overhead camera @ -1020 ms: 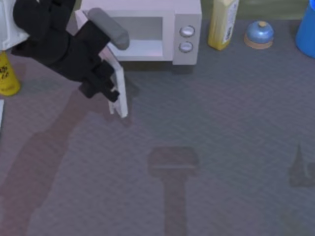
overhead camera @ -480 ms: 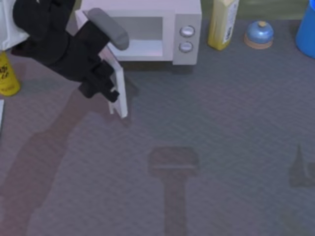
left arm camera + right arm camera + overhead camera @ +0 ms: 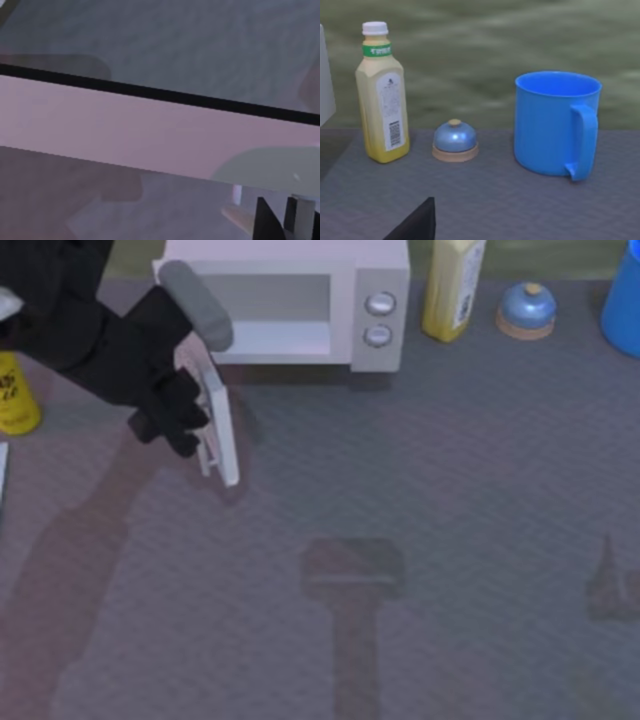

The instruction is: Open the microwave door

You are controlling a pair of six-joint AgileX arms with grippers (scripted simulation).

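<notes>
The white microwave [image 3: 300, 258] stands at the back of the table, with two round knobs [image 3: 379, 304] on its right panel. Its cavity shows open. The microwave door [image 3: 222, 430] is swung out toward the front left, hinged at the box's left corner. My left gripper [image 3: 193, 428] is shut on the door's free edge, with the black arm reaching in from the left. In the left wrist view the door [image 3: 150, 135] fills the middle as a pale band, and my left gripper [image 3: 281, 212] sits at the corner. Of my right gripper, only one black fingertip [image 3: 420, 220] shows.
A yellow bottle [image 3: 453, 285], a blue bell [image 3: 527, 308] and a blue cup [image 3: 625, 285] stand in a row to the right of the microwave. Another yellow bottle [image 3: 15, 395] stands at the left edge, close to my left arm.
My left gripper has moved left and slightly toward the front with the door's edge in it. The door has swung wider open.
</notes>
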